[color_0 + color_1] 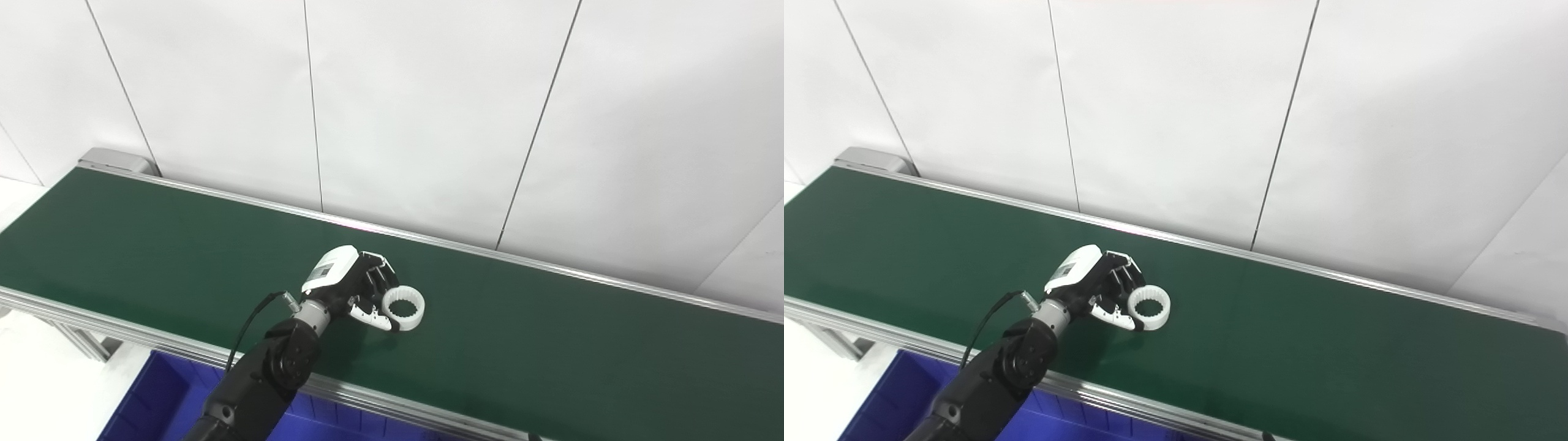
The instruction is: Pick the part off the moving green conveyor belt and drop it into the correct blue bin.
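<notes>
Gripping: left hand (352,282) closed on white toothed ring (403,309), pinched at its near-left rim between thumb and fingers.
Ring position: at fingertips, right of palm, at or just above green belt (551,343); contact unclear.
Ring attitude: tilted, bore facing up toward camera.
Bin direction: blue bin (888,398) below near rail, back toward arm.
Right hand: out of view.

white toothed ring part (403,309) tilted, mid green belt (551,343); blue bin (153,398) below near edge.
</notes>
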You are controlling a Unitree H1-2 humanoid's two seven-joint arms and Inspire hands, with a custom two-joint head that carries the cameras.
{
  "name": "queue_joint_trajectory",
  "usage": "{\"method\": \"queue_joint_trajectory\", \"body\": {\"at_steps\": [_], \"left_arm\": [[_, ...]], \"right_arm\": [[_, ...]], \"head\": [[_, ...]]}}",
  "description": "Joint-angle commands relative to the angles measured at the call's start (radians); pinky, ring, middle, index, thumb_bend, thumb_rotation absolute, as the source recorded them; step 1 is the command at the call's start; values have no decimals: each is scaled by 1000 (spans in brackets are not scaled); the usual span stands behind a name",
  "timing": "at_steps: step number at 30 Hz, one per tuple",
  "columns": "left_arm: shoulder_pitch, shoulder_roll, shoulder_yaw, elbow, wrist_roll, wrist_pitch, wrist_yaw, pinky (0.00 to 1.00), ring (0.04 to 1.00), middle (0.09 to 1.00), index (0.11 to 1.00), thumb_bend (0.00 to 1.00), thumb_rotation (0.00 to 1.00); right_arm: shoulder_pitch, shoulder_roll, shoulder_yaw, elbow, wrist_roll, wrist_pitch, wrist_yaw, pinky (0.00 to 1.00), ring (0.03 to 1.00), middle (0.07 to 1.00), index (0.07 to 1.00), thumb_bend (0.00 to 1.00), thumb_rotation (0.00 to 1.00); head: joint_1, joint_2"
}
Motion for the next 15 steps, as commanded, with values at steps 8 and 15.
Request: {"method": "queue_joint_trajectory", "body": {"at_steps": [8, 15], "left_arm": [[-10, -10, 10, 17, -13, -70, 67, 438, 412, 500, 525, 498, 0], [18, 0, 39, -76, -53, -88, 43, 411, 404, 495, 532, 497, 0]], "right_arm": [[13, 15, 3, -21, 1, -70, -15, 994, 1000, 1000, 1000, 814, 575], [15, 17, 5, -24, -1, -71, -15, 994, 1000, 1000, 1000, 818, 582]], "head": [[-1, 2], [-5, 8]]}}
